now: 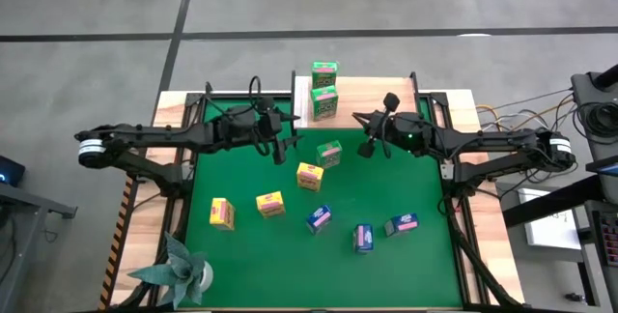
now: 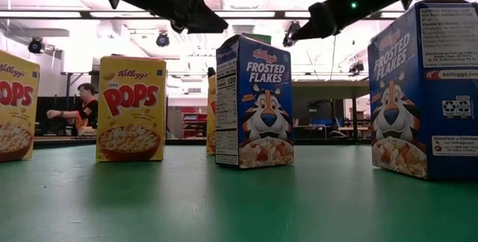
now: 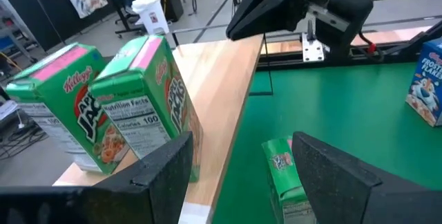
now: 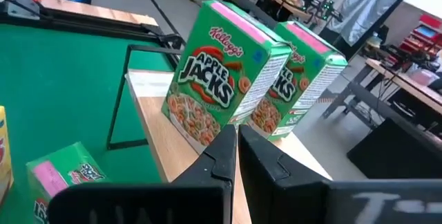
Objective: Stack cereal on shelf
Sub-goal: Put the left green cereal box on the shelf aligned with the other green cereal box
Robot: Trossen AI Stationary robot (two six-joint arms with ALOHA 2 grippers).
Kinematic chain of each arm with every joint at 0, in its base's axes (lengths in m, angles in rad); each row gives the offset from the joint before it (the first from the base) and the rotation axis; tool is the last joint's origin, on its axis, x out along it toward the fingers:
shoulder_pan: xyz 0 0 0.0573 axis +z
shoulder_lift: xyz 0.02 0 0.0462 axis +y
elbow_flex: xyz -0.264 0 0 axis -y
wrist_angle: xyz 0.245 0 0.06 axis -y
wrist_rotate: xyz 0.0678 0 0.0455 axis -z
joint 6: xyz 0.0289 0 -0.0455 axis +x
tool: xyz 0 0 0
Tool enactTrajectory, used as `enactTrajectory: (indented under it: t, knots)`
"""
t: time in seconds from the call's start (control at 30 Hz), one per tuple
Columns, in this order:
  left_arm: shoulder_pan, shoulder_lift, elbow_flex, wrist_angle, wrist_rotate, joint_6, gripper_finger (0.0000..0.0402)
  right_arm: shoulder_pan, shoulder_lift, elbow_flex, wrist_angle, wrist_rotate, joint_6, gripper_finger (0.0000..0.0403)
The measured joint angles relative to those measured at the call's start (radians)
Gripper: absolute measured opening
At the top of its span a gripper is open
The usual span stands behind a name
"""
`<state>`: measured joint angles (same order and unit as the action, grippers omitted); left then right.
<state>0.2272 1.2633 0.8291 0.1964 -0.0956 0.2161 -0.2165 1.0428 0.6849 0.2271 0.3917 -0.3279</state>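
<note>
Two green cereal boxes [image 1: 324, 71] [image 1: 324, 103] stand upright on the light wooden shelf [image 3: 228, 92] at the mat's far edge, and both show in the wrist views [image 3: 148, 106] [image 4: 221, 86]. A third green box [image 1: 329, 154] lies on the green mat. My left gripper [image 1: 280, 149] hovers open just to its left; in the left wrist view this box [image 3: 283, 179] shows between my open fingers, untouched. My right gripper [image 1: 367, 146] is shut and empty, raised over the mat to the right of that box. Three yellow boxes [image 1: 309, 175] [image 1: 270, 203] [image 1: 222, 213] and three blue ones [image 1: 319, 218] [image 1: 363, 238] [image 1: 401, 224] sit on the mat.
A folded teal paper plant [image 1: 179, 270] stands at the mat's near left corner. In the low view, yellow boxes [image 2: 131, 107] and blue boxes [image 2: 254, 101] stand upright, both arms high above them. A person [image 2: 84, 107] is in the room behind. Bare mat lies near the right edge.
</note>
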Motion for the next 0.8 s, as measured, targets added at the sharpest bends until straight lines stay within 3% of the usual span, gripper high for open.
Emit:
enactTrajectory:
  t: [0.23, 0.5, 0.8]
  knots:
    - [0.000, 0.000, 0.001, 0.020, 0.000, 0.010, 0.0230, 0.000, 0.000, 0.000, -0.005, 0.002, 0.006, 0.0009]
    - [0.001, 0.001, -0.014, 0.023, 0.001, 0.113, 0.0230, 0.000, 0.001, 0.000, 0.041, -0.002, 0.123, 0.0009]
    - [0.031, 0.007, -0.014, 0.023, 0.001, 0.164, 0.0230, -0.012, 0.054, 0.070, 0.080, -0.010, 0.091, 0.0009]
